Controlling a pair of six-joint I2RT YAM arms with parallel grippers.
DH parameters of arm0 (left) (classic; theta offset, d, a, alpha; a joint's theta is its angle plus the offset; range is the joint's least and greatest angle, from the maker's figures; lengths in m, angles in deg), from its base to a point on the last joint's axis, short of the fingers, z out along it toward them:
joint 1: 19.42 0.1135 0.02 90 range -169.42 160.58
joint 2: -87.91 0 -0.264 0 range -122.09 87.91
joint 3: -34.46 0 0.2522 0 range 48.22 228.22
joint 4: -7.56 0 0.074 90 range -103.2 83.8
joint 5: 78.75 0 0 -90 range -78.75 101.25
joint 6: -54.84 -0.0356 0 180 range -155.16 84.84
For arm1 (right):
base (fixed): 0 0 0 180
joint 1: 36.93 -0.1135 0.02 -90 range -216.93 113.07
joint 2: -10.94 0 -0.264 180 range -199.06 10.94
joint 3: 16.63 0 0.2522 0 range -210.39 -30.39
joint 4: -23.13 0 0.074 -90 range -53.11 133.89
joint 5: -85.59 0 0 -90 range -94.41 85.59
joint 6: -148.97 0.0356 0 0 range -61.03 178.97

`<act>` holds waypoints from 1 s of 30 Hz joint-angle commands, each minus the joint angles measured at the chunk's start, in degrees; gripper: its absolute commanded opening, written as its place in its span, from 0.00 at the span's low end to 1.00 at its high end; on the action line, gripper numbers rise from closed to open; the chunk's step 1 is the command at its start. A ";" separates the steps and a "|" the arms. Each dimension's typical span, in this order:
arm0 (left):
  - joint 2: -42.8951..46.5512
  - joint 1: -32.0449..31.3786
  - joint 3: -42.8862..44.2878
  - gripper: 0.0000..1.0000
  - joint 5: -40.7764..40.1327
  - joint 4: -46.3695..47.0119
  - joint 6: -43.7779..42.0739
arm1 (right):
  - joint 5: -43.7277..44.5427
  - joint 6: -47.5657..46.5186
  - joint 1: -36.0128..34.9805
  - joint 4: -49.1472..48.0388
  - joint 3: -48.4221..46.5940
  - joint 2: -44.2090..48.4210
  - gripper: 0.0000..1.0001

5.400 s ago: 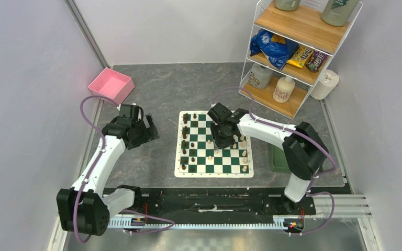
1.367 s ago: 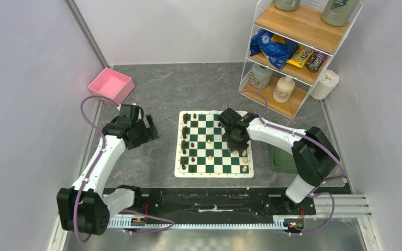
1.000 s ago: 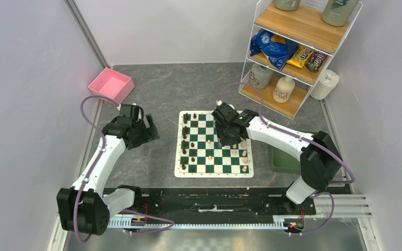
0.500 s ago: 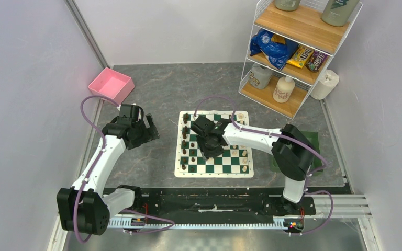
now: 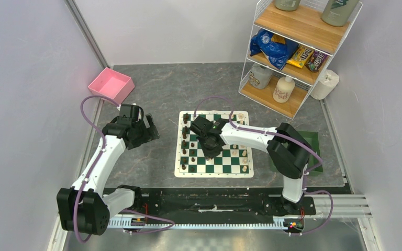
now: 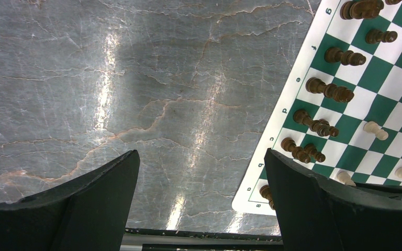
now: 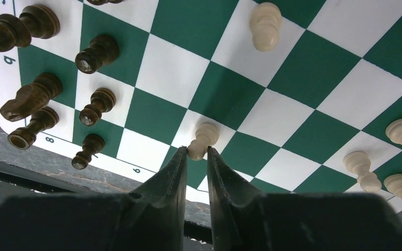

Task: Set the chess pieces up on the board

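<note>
The board (image 5: 213, 172) lies flat in the middle of the table. Dark brown chess pieces (image 5: 186, 138) stand along its left side and pale ones (image 5: 244, 155) along its right. My right gripper (image 5: 211, 147) is low over the board's left-centre. In the right wrist view its fingertips (image 7: 197, 151) pinch the head of a pale pawn (image 7: 205, 137) standing on a white square, with dark pieces (image 7: 94, 52) to its left. My left gripper (image 5: 147, 130) hovers over bare table left of the board. It (image 6: 201, 157) is open and holds nothing.
A pink bin (image 5: 111, 85) sits at the back left. A wire shelf rack (image 5: 293, 47) with snacks and jars stands at the back right, with a white roll (image 5: 326, 83) beside it. A green tray (image 5: 310, 151) lies right of the board.
My right arm swung from the board's right side to its left-centre. Its jaws then closed on the pale pawn. The left arm has not moved.
</note>
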 commanded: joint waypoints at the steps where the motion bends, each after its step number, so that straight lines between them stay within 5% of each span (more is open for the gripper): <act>1: 0.19 0.23 2.14 0.96 0.50 0.13 -0.97 | 1.91 -0.06 -0.04 0.33 -2.43 0.47 0.24; 18: 0.22 0.24 2.14 0.96 0.60 0.13 -0.98 | 6.13 0.98 0.09 1.46 1.43 7.40 0.15; 30: 0.08 0.24 2.22 0.96 1.12 0.14 -0.97 | 6.64 7.80 5.10 -0.10 16.78 19.48 0.14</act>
